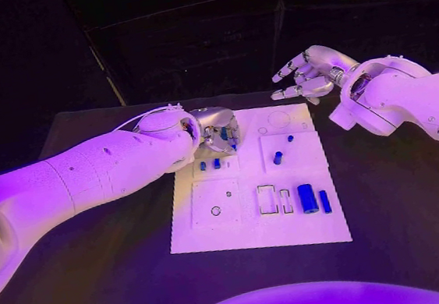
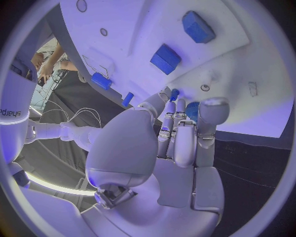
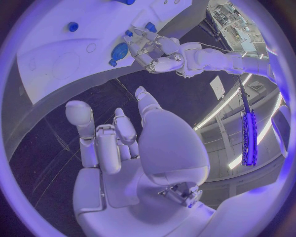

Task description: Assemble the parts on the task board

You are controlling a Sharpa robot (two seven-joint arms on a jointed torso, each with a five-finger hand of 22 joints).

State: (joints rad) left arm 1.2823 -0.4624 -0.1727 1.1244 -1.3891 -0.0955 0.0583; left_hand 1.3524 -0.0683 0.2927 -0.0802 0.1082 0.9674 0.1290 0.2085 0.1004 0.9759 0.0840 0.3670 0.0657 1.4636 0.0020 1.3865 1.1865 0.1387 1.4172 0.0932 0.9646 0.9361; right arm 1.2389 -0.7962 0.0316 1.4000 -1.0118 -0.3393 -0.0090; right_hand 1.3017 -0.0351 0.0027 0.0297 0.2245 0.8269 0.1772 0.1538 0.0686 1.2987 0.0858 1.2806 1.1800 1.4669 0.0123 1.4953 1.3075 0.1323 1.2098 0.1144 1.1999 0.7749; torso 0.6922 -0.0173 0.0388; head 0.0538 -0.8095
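Left hand [image 1: 214,133]: down over the far left part of the task board [image 1: 211,236], fingers [image 2: 185,143] curled together round a small blue part [image 2: 192,109] — apparently pinched at the tips, presumably to seat it in a slot close below.
Held part: at the fingertips, just above the board surface; contact with the board impossible to tell.
Right hand [image 1: 307,72]: raised off the board's far right corner, above the desk [image 1: 415,230], fingers released and spread, nothing in them; probably parked clear to leave room for the left.
Loose parts: a large blue cylinder [image 1: 307,198] and a slim blue bar [image 1: 325,201] lying side by side near the front right of the board; a short blue piece [image 1: 277,158] mid-board; a tiny blue peg [image 1: 290,138] beyond it; two small blue pegs [image 1: 209,165] just in front of the left hand.
Empty seats: outlined rectangular recesses [image 1: 266,199] just left of the cylinder, likely waiting for those pieces.
Progress, as a judgement: early; most parts unplaced.
Risk: small part, tight pinch, easily tilted on entry.
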